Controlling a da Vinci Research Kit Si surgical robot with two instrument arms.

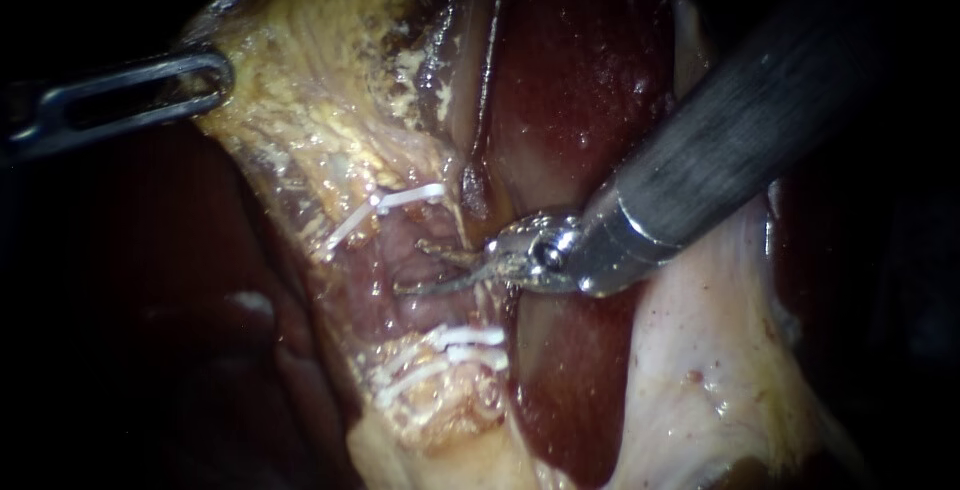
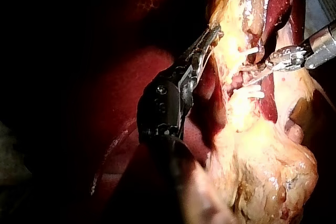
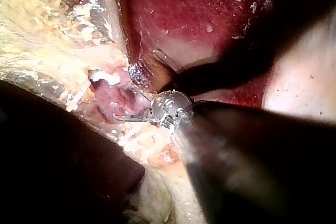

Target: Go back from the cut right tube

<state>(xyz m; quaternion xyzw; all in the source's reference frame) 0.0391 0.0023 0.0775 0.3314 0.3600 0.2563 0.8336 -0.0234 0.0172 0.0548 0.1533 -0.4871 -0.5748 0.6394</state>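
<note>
The cut tube [image 1: 378,262] lies at centre, its pink gap between white clips [image 1: 410,197] at 12 and 6 o'clock. The right instrument [image 1: 432,268], entering from 2 o'clock, holds its jaws slightly apart in that gap, gripping nothing. The left instrument [image 1: 220,78], at 10 o'clock, is clamped on yellowish tissue [image 1: 300,110].

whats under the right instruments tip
Under the tip of the right instrument, pinkish tissue shows between the white clips. Its shaft covers part of the liver; what lies beneath cannot be seen.
</note>
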